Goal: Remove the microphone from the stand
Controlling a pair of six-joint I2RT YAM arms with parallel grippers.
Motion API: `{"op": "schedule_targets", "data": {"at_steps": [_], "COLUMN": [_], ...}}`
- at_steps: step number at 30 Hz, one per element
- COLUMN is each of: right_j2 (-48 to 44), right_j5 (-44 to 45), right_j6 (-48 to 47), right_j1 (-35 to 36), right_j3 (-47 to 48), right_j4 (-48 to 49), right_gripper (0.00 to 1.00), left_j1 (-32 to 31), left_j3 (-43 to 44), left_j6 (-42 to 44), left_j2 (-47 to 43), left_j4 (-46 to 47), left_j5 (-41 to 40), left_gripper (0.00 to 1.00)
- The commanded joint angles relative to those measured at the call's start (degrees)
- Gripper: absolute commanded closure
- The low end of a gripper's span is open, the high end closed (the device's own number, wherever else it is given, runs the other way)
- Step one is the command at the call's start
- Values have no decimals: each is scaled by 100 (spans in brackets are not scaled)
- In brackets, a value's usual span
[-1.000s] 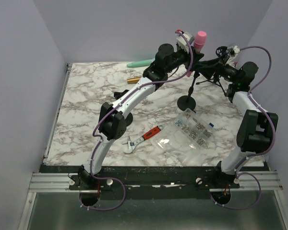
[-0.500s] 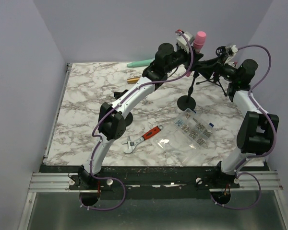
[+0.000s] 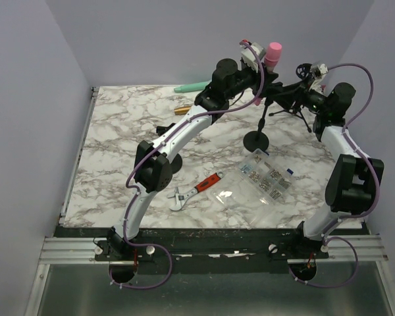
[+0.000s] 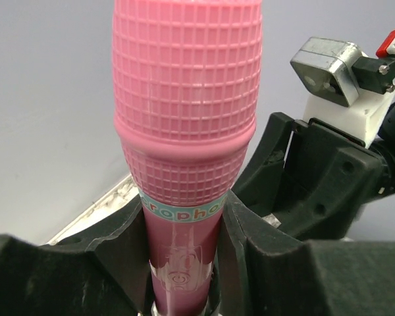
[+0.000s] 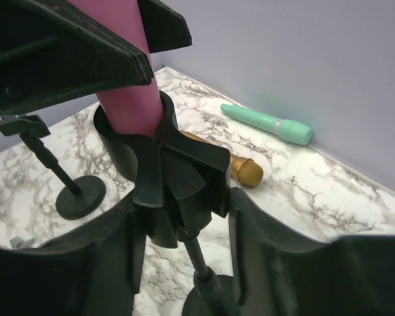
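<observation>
We log: microphone (image 4: 184,131) clamped in left gripper (image 4: 184,263), unchanged from earlier; right gripper (image 5: 181,230) straddling stand clip (image 5: 178,178), grip we cannot tell; far wall (image 3: 184,39) close behind.

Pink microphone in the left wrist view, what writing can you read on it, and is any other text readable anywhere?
"ropho": on the pale blue band round the pink microphone; the rest of the word curves out of sight.
Embossed mark below the band: too faint to read.
Wrench and parts box, top view: any markings too small to read.
</observation>
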Motion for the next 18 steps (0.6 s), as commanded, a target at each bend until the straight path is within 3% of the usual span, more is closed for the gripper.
{"op": "schedule_targets", "data": {"at_steps": [1,2,3,18], "right_j2": [285,335,326,114], "right_j5": [-509,-537,-480,47], "right_j6": [789,877,851,-86], "right_j1": [-46,-49,-51,-52], "right_j3": [192,215,189,-55], "right_j4": [990,1059,1052,260], "right_gripper": [69,88,99,100], "left_j1": [39,35,38,41], "left_j3": [-33,-34,-27,175], "left_j6": [-27,-27,-34,447], "left_j2": [-285,-283,-289,-605], "left_j4": [0,-7,-12,-245], "left_j5": [95,87,88,-142], "left_gripper": [100,100,100,100]}}
